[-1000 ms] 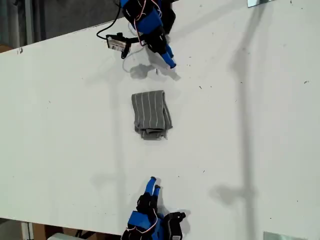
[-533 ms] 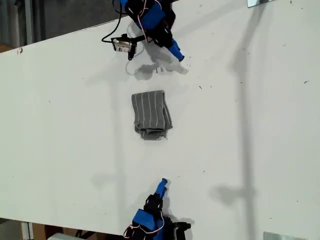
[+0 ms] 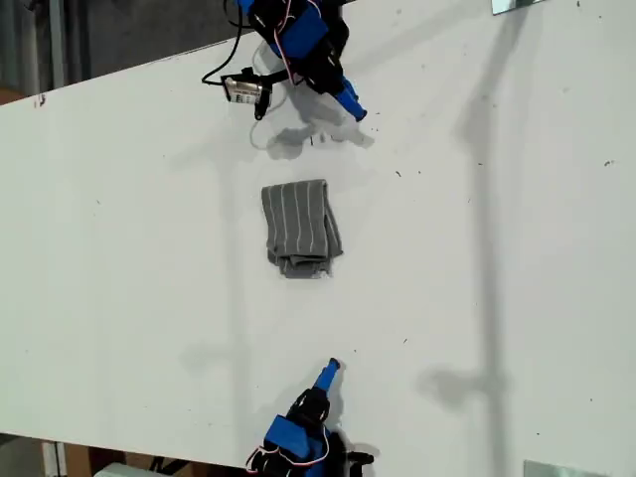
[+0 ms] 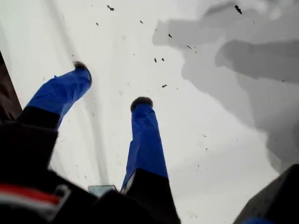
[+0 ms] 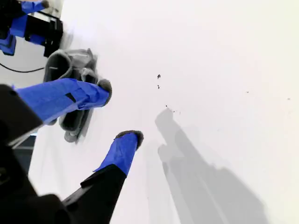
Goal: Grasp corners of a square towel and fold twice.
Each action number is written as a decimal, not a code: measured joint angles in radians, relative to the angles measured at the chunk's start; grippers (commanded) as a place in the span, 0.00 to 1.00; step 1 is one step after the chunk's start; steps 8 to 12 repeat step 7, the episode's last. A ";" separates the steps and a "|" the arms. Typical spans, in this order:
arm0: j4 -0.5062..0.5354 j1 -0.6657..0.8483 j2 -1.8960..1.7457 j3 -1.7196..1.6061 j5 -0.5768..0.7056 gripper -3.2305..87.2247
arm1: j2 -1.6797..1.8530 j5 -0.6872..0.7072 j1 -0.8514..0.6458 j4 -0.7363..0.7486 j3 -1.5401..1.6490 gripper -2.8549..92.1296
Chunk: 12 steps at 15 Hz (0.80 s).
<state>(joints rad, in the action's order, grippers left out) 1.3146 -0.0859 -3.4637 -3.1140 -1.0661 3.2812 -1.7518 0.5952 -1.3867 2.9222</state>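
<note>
The towel (image 3: 301, 228) is seen folded into a small bundle at the middle of the white table (image 3: 517, 258), apart from both arms. My first gripper (image 4: 112, 86) and my second gripper (image 5: 119, 112) are held with jaws parted, empty.

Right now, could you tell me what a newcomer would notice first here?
The grey striped towel, folded small, lies alone mid-table. Two blue-tipped arms flank it, one at the exterior view's top, one at its bottom. My second gripper hangs open with the towel beyond it.
</note>
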 measured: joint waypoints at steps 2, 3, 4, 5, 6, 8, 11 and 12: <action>0.000 0.000 0.000 0.000 0.000 0.23 | 0.000 0.000 -0.003 0.000 0.000 0.27; 0.000 0.000 0.000 0.000 0.000 0.23 | 0.000 0.000 -0.014 0.000 0.000 0.27; 0.000 0.000 0.000 0.000 0.000 0.23 | 0.000 0.000 -0.014 0.000 0.000 0.27; 0.000 0.000 0.000 0.000 0.000 0.23 | 0.000 0.000 -0.014 0.000 0.000 0.27; 0.000 0.000 0.000 0.000 0.000 0.23 | 0.000 0.000 -0.014 0.000 0.000 0.27; 0.000 0.000 0.000 0.000 0.000 0.23 | 0.000 0.000 -0.014 0.000 0.000 0.27; 0.000 0.000 0.000 0.000 0.000 0.23 | 0.000 0.000 -0.014 0.000 0.000 0.27; 0.000 0.000 0.000 0.000 0.000 0.23 | 0.000 0.000 -0.014 0.000 0.000 0.27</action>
